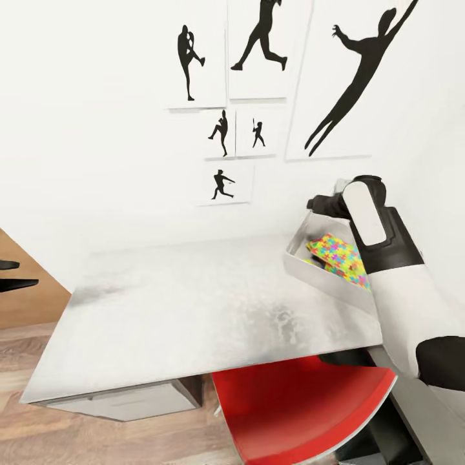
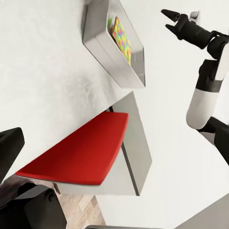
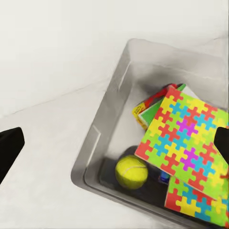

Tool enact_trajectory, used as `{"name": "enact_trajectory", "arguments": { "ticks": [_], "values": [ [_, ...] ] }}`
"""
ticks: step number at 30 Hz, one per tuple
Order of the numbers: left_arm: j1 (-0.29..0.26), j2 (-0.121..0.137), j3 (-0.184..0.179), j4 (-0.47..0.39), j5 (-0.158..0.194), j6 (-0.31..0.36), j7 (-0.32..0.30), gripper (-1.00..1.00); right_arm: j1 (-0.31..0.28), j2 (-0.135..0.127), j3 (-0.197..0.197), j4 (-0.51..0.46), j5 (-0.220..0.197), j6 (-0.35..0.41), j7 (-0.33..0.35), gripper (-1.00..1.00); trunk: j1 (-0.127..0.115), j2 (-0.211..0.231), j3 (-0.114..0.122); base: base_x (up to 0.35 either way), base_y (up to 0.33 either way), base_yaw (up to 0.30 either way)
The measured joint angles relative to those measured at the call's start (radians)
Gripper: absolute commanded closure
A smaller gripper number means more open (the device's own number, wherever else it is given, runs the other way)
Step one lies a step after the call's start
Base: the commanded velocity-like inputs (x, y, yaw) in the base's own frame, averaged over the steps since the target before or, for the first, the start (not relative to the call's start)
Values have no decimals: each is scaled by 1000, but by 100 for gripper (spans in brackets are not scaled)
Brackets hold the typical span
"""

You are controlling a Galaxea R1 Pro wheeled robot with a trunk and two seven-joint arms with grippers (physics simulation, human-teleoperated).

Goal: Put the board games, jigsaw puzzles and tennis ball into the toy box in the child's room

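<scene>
The light-grey toy box (image 1: pixel 302 263) (image 2: pixel 102 47) (image 3: pixel 95 143) stands at the right end of the table (image 1: pixel 194 310). Inside it lie two jigsaw puzzles, one (image 3: pixel 186 133) (image 1: pixel 339 255) (image 2: pixel 121 38) overlapping the other (image 3: pixel 200 205). The tennis ball (image 3: pixel 131 172) rests beside them, and a green-yellow-red board game (image 3: pixel 150 107) pokes out beneath the upper puzzle. My right gripper (image 1: pixel 321 205) (image 2: pixel 177 19) hovers open above the box, holding nothing. My left gripper (image 1: pixel 16 272) is open at the far left, away from the table. The bed is out of view.
A red chair (image 1: pixel 297 407) (image 2: pixel 81 152) is tucked under the table's front edge below the box. White drawers (image 1: pixel 123 400) sit under the left end. A white wall with black silhouette posters (image 1: pixel 258 45) rises behind the table. Wooden floor (image 1: pixel 39 361) lies to the left.
</scene>
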Motion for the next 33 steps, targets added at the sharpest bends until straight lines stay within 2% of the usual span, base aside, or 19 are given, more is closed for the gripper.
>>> {"name": "enact_trajectory", "arguments": {
  "ticks": [3, 5, 8, 18, 26, 33],
  "values": [
    [-1, -1, -6, 3, -1, 0, 0, -100, 48, -19, -62, -106, -40, 0, -1, -100, 0, 0, 5, -220, 0, 61],
    [0, -7, -8, 4, -1, 0, 0, -100, 88, -23, -78, -139, -51, 0, -1, -100, 0, 0, 8, -271, 0, 68],
    [-1, -15, -8, 6, 0, 0, 1, -100, 117, -25, -87, -154, -56, 0, -1, -100, 0, 0, 13, -297, 0, -4],
    [-1, -54, -9, 11, 0, 0, 8, -100, 132, -27, -92, -153, -60, 0, -1, -100, 0, 0, 26, -85, 27, -180],
    [-1, -63, -9, 25, 0, 1, 31, -100, 168, -26, -92, -160, -57, 0, 0, -100, 0, 0, 28, 27, 34, -30],
    [-1, -64, -9, 25, -1, 1, 32, -100, 175, -26, -93, -158, -58, -7, 0, -100, 0, 0, 28, 1, 1, -1]
  ]
}}
